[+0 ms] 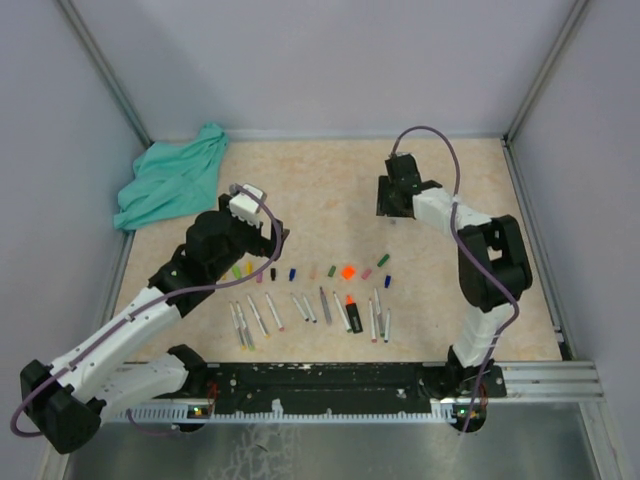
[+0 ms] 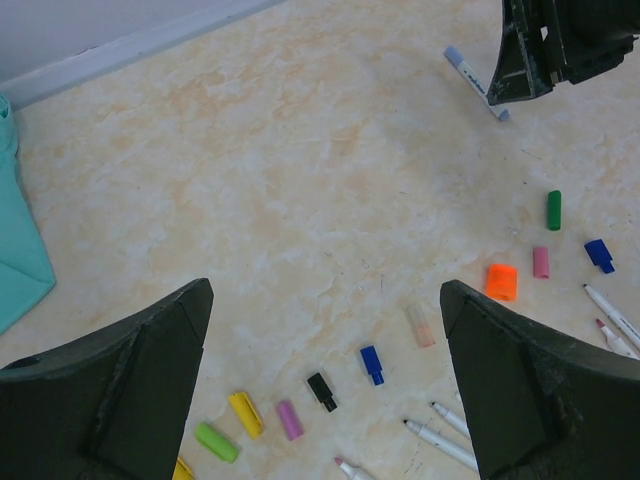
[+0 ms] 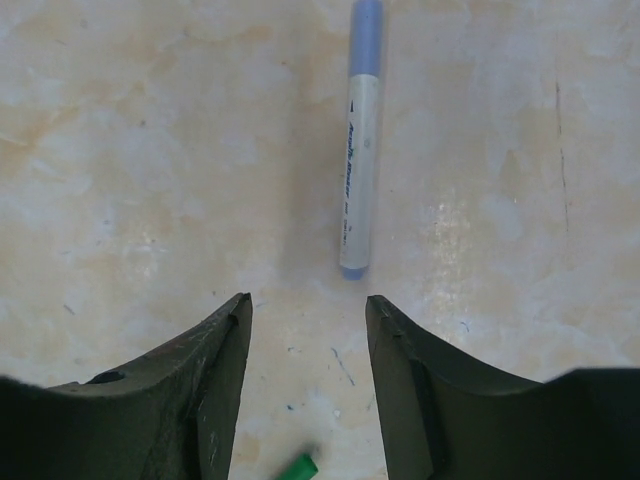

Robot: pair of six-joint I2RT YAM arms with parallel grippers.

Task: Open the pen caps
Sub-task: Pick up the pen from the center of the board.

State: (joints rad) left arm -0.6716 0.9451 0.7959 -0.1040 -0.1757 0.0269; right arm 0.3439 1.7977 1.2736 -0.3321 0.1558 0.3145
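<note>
Several small pen caps lie in a row at mid-table: green [image 2: 216, 441], yellow [image 2: 246, 414], pink [image 2: 289, 419], black [image 2: 322, 391], blue [image 2: 371, 364], and the larger orange cap [image 2: 501, 281] [image 1: 348, 271]. My left gripper [image 2: 325, 290] [image 1: 277, 240] is open and empty, hovering above the left end of the row. My right gripper [image 3: 307, 300] [image 1: 392, 208] is open and empty, farther back. A capped pen [image 3: 359, 150] with a light blue cap lies on the table just ahead of its fingertips. A green cap [image 3: 299, 467] shows below it.
Several uncapped white pen barrels [image 1: 300, 310] lie in a row nearer the arm bases, with an orange-tipped black highlighter body [image 1: 352, 318]. A teal cloth [image 1: 170, 185] lies at the back left corner. Grey walls enclose the table.
</note>
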